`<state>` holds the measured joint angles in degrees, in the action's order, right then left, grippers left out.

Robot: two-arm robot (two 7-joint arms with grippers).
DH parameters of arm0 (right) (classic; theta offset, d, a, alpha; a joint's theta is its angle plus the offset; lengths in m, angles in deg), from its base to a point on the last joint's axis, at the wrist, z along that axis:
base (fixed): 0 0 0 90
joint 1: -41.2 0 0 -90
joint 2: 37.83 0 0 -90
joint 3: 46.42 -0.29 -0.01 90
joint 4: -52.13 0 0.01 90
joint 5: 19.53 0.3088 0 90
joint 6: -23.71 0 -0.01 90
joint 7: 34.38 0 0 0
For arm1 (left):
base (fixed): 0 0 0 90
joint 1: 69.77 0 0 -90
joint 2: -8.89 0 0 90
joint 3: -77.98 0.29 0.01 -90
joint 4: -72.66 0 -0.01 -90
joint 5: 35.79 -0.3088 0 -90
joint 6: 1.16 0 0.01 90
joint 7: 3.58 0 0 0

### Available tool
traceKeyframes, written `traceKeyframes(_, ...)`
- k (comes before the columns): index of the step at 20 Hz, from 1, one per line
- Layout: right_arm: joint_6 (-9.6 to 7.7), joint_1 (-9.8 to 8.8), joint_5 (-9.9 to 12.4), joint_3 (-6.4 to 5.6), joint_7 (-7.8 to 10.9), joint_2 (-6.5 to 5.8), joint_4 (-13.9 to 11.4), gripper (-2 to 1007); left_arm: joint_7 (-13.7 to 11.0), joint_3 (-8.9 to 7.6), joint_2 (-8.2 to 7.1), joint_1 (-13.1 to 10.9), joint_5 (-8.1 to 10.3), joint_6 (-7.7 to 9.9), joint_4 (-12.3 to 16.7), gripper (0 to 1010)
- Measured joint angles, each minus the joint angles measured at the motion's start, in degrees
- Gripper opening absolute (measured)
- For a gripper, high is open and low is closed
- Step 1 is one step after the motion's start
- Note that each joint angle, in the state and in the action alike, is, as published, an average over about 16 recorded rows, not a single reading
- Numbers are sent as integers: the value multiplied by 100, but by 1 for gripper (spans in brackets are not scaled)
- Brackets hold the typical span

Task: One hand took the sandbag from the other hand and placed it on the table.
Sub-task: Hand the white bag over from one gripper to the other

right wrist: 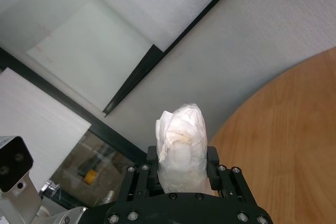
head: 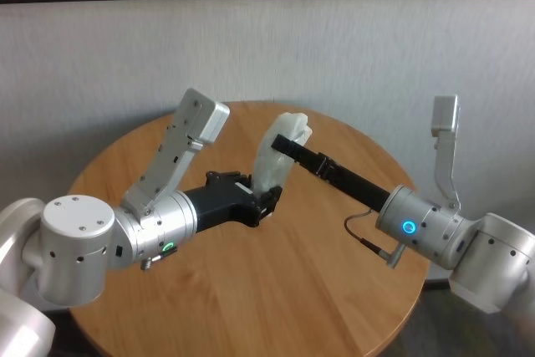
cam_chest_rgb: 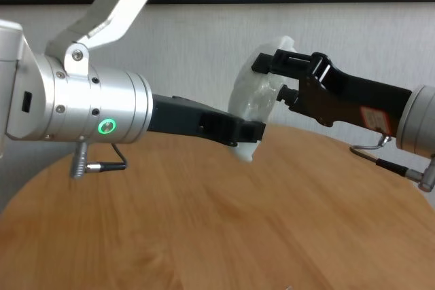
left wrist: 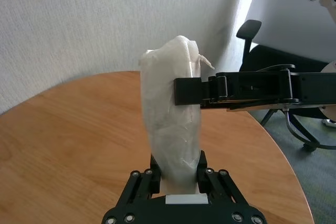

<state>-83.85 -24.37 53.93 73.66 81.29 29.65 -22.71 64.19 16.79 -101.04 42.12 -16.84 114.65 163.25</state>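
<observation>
Hanging above the round light-brown wooden counter (head: 251,290), the lumpy white sandbag (head: 276,156) is clenched by both the left end effector (head: 267,201) and right end effector (head: 287,145).

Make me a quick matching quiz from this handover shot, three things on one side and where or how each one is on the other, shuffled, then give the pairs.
Things:
1. left gripper
2. right gripper
3. sandbag

Descriptions:
A. held in the air above the table
B. clamped on the bag's upper end, blue ring on its wrist
C. at the bag's lower end, green ring on its wrist

Pairs: 1-C, 2-B, 3-A
</observation>
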Motion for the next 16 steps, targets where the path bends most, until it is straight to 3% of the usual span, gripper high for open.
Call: traceKeyframes(16, 83, 118, 114, 208, -148, -72, 144, 535, -16, 10, -4, 0, -2, -5, 2, 889)
